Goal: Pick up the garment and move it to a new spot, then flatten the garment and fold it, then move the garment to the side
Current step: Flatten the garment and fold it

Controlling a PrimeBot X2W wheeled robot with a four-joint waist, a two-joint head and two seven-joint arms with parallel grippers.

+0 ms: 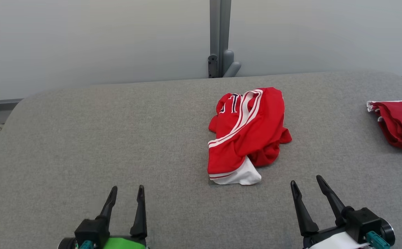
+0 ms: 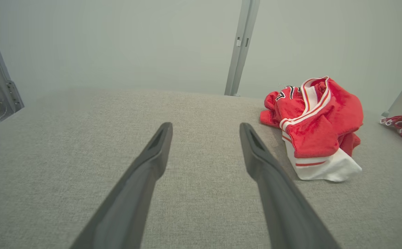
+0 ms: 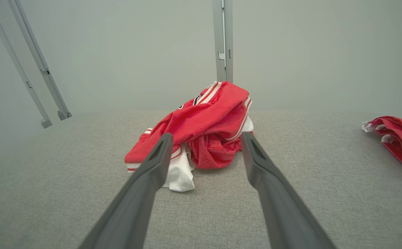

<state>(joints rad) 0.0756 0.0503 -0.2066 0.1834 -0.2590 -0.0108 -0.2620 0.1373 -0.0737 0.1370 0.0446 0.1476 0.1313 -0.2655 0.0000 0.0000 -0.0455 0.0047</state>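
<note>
Garment: red with white trim, lies crumpled near the middle of the grey table.
Left gripper: spread wide, empty, well apart from the heap.
Right gripper: spread wide, empty, near the heap's front edge.
Progress: seemingly at the start; pickup, move, flattening, folding and setting aside all remain.

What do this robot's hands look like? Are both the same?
Nearly twins. The left tool and right tool each have two long, black fingers tapering to points, set in a blocky black base with a teal plug beside it. Behind the left base sits a bright green cover; behind the right, a white cover. Each finger has a shallow groove near its tip.
</note>
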